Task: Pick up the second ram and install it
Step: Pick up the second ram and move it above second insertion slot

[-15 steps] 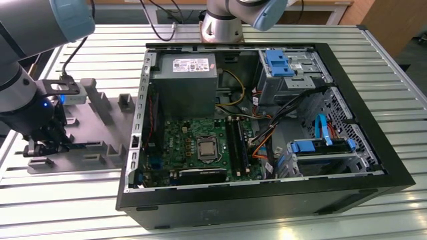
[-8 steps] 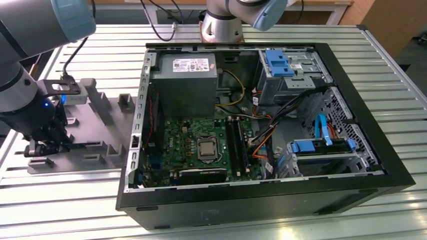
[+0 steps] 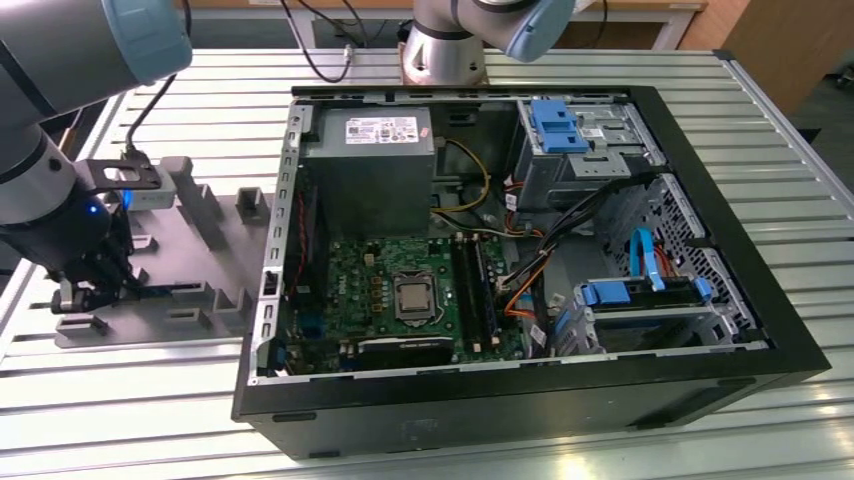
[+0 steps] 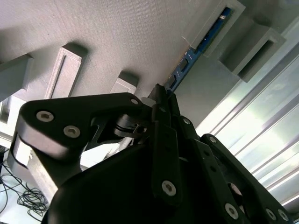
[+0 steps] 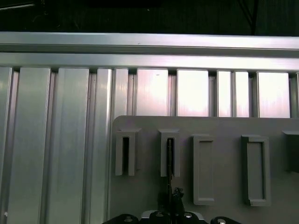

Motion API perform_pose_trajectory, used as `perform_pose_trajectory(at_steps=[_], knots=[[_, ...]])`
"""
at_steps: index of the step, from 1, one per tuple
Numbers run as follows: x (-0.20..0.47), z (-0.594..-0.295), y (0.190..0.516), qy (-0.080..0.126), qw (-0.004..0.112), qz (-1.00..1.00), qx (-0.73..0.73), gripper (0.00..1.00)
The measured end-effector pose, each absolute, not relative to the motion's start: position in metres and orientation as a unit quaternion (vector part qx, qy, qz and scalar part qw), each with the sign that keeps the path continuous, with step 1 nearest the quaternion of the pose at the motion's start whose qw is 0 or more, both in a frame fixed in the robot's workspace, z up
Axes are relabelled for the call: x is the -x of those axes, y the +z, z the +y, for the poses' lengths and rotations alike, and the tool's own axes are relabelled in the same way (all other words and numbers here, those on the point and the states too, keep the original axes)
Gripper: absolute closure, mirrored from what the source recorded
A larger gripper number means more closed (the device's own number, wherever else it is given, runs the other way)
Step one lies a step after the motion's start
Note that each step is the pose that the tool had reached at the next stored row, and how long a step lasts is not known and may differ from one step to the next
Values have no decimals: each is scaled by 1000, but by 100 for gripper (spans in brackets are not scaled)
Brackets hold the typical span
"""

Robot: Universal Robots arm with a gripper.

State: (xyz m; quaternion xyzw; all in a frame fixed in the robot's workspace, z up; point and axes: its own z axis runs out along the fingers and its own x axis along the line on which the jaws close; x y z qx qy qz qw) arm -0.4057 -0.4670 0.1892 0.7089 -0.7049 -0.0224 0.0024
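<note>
– Second wrist view puts the gripper nearest. What is it doing?

– Its fingers are drawn narrow onto the near end of the second ram, and I judge they pinch the board by its flat faces. The stick stands on its long edge in the grey holder. That leaves both faces open to the fingers, which is likely why it is stored that way.

– Is it free of the holder?

– No. Its far end sits inside one of the holder's raised slots, so it is not yet lifted.

– And the first wrist view?

– There the stick is edge-on, a thin dark line in its slot, with the gripper at its near end. The neighbouring slot on the holder is dark inside, and I cannot tell whether it holds anything. Wider pockets lie on the stick's other side. Under and past the holder runs the ribbed metal table.

– What stands in the way?

– In the exterior view, the open computer case lies just beside the holder, on the exterior view's right of it. The case's side wall rises between the holder and the motherboard. Farther from the holder, orange cables hang close by the memory slots, and the light-blue brackets sit farthest off.
</note>
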Motion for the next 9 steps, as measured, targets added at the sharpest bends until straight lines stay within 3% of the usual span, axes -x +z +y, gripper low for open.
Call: perform_pose_trajectory(at_steps=[1,9], knots=[[406,-467,189,-22,2,-705,-709,86],[406,-467,189,-22,2,-705,-709,86]])
